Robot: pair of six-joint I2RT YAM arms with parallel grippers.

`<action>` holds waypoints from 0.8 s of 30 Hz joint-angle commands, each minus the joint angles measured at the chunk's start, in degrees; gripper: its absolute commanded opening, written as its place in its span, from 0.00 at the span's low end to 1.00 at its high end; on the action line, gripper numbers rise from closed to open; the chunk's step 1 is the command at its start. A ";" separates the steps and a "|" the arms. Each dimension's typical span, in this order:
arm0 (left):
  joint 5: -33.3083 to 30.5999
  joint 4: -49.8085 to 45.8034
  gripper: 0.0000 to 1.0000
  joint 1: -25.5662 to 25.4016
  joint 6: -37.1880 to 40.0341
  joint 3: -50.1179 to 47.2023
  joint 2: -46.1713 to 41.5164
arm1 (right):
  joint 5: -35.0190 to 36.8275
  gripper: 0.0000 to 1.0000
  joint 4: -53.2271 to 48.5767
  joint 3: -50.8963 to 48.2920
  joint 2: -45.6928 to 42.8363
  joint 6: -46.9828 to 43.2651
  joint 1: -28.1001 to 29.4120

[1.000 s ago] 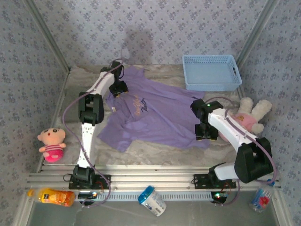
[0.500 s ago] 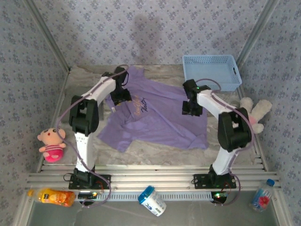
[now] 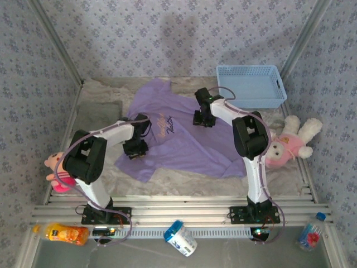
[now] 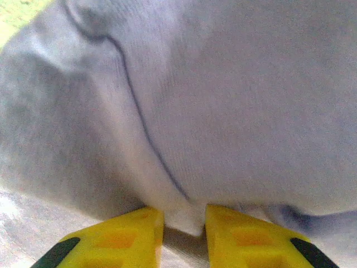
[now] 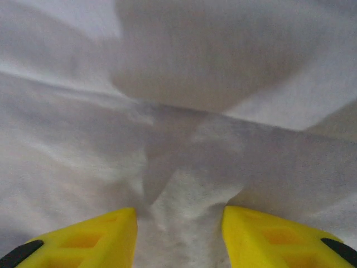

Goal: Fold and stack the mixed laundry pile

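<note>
My left jaws pinch a soft, rumpled fold of the lavender T-shirt (image 3: 189, 145), my right jaws are half open; both arms have shifted since.

White-black arms (image 3: 109, 133); yellow, seemingly pocketed fingers (image 4: 117, 237)

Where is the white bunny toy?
In the top view, the bunny toy lies at the right side, beside the purple T-shirt and in front of the blue basket.
</note>
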 commanded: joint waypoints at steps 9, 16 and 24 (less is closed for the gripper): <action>-1.67 -7.77 0.29 -2.82 -8.03 -15.99 -10.04 | -1.18 0.47 0.43 3.54 8.10 6.14 -3.75; -2.10 -9.79 0.51 -0.84 -4.38 1.58 -10.32 | -5.24 0.47 0.85 4.07 4.33 3.21 -4.15; -3.79 -6.35 0.50 3.33 1.49 32.87 10.76 | -5.46 0.49 0.47 -7.83 -9.82 0.56 -7.51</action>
